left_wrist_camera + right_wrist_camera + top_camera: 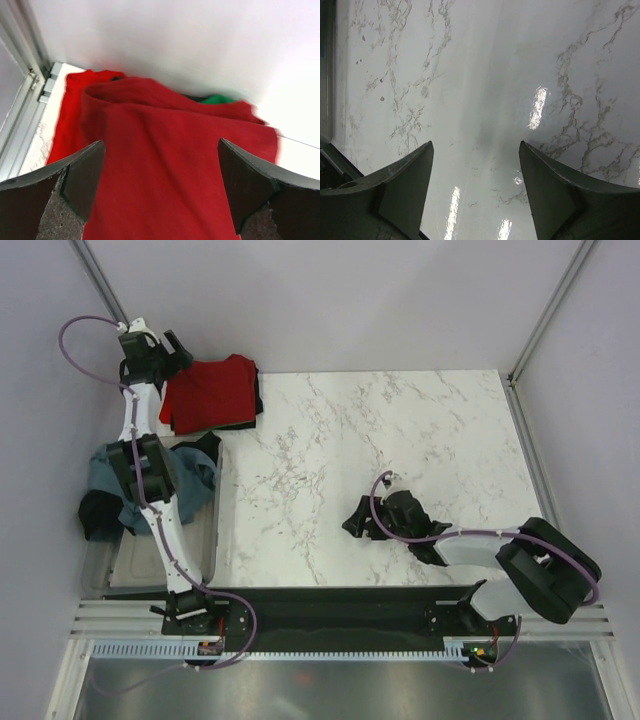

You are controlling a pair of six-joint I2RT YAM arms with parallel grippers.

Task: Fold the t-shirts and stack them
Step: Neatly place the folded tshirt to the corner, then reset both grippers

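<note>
A dark red t-shirt point(210, 392) lies folded at the table's back left corner. In the left wrist view this red t-shirt point(165, 150) fills the frame, with a sliver of a green t-shirt point(219, 99) peeking out behind it. A dark cloth edge point(256, 408) shows under its right side. My left gripper point(182, 352) is open just over the red cloth point(160, 170) and holds nothing. My right gripper point(357, 520) hovers open over bare marble point(476, 150). A grey-blue t-shirt point(192, 475) and a black t-shirt point(98, 512) lie crumpled in the tub.
A clear plastic tub point(205, 550) stands at the near left beside the marble table point(400, 440). The left arm reaches over it. Grey walls and metal posts point(100, 280) close in the back and sides.
</note>
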